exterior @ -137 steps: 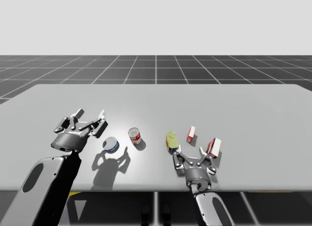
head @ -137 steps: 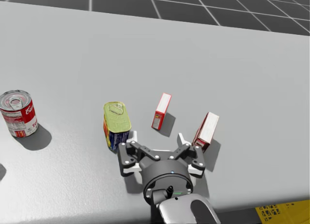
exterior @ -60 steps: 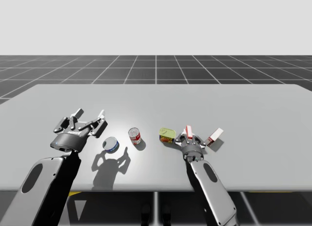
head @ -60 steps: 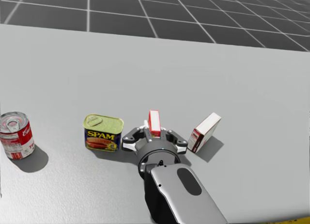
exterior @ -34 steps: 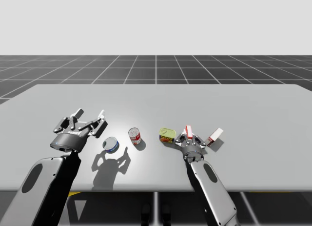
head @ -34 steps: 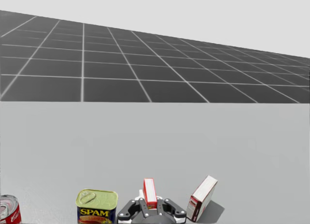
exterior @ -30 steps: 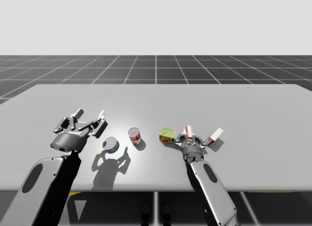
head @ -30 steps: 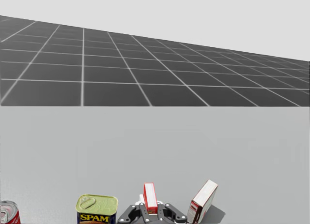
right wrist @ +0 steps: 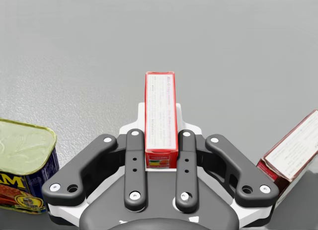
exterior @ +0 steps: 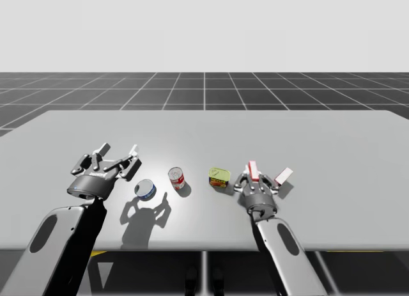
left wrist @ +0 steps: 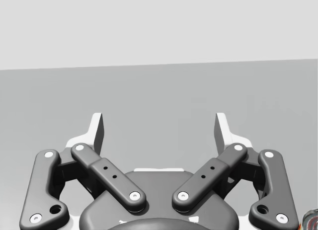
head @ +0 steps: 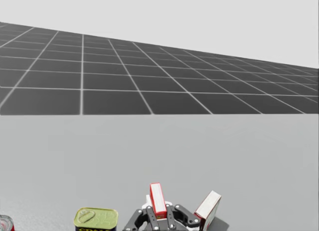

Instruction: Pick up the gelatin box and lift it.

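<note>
At the near edge of the grey table (exterior: 319,136), right of centre in the high view, my right arm comes up from the bottom edge, its forearm slanting toward 11 o'clock. The right gripper (exterior: 254,181) points away from me toward 12 o'clock. It is clamped on the small red-and-white gelatin box (right wrist: 160,106). Both fingers press the box's broad faces and the box stands upright, narrow edge on top. I cannot tell whether its bottom is clear of the table.

At 9 o'clock from that gripper, just beside it, sits a rectangular blue tin with a yellow-green lid (exterior: 218,178). At 2 o'clock, near but apart from it, a second red-and-white box (exterior: 283,176) leans tilted.

My left arm rises from the bottom left corner, with the left gripper (exterior: 118,156) held above the table. Its fingers are spread wide apart on nothing and aim toward 1 o'clock. A round blue can (exterior: 146,189) lies at 4 o'clock from it. A red-and-white cylindrical can (exterior: 177,178) stands upright between that blue can and the tin.
</note>
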`<state>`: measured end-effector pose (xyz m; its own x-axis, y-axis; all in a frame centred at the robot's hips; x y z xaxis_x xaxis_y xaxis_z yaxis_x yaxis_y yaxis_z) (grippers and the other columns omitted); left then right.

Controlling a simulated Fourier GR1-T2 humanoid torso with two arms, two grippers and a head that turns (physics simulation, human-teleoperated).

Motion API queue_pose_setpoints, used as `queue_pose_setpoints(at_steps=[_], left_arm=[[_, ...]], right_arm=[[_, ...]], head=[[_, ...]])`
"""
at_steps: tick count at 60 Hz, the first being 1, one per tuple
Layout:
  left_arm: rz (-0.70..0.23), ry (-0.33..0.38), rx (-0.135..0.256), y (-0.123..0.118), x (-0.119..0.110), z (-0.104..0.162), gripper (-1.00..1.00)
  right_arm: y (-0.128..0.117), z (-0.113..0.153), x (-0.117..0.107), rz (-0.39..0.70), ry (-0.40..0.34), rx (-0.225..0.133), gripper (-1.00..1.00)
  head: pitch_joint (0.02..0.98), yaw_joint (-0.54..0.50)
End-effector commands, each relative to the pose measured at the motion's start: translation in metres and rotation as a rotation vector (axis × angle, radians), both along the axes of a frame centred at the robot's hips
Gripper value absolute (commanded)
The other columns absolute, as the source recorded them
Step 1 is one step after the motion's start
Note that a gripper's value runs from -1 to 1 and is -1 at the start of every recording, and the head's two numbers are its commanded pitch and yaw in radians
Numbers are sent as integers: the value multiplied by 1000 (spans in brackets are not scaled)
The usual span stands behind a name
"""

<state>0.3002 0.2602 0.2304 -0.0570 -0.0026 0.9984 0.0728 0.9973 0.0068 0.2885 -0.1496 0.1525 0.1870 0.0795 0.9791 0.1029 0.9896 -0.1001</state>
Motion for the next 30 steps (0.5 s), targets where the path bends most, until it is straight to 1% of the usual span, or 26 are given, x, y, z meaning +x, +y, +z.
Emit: queue_pose_setpoints(at_steps=[1,6,9,13,18,19,22,26,28,29,30], left_arm=[[2,0,-2,1,0,0,-1000],[2,-1,-2,1,1,0,-1000],[3,-2,-3,2,1,0,-1000],[4,-3,-4,2,1,0,-1000],[5,-3,-5,2,1,1,-1000],[5,-3,-5,3,1,1,-1000],[6,-3,-5,3,1,1,-1000],[6,-3,-5,3,1,1,-1000],[6,-3,-5,3,1,1,-1000],[6,-3,-5,3,1,1,-1000],[6,-3,-5,3,1,1,-1000]], right_arm=[[-5,42,-2,-42,-100,-19,1000],[-4,57,-7,-34,-138,-27,1000],[-4,65,-10,-27,-171,-50,1000],[-4,75,-13,-24,-200,-57,1000],[-5,90,-18,-13,-253,-77,1000],[-6,98,-19,-14,-279,-83,1000],[-6,107,-22,-14,-304,-88,1000],[-9,127,-26,-15,-364,-95,1000],[-9,132,-27,-17,-383,-101,1000],[-10,135,-28,-17,-392,-105,1000],[-11,142,-29,-19,-422,-117,1000]], head=[[434,-322],[433,-324],[431,-326],[430,-328],[429,-330],[428,-331],[428,-331],[430,-331],[432,-331],[432,-331],[432,-331]])
